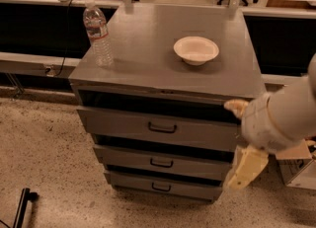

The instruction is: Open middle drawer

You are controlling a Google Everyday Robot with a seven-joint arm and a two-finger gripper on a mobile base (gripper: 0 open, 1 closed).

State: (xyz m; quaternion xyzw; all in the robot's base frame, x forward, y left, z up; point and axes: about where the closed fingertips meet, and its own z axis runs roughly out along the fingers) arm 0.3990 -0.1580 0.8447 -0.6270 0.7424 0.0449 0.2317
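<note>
The grey metal cabinet [163, 59] has three drawer fronts stacked in the camera view. The middle drawer [197, 165] is the medium grey panel with a small black loop handle [161, 163]; a dark gap shows above it. The taller top drawer [123, 123] is above it and the shortest bottom drawer [187, 188] is below. My gripper [241, 138] is at the cabinet's front right corner, level with the top and middle drawers. Its yellowish fingers [245, 169] are spread apart and hold nothing. It is to the right of the middle drawer's handle and does not touch it.
A clear water bottle [98, 33] stands on the cabinet top at the left and a white bowl [196, 50] at the middle right. A cardboard box [296, 165] sits on the floor to the right. A black bar [22, 207] lies on the floor at lower left.
</note>
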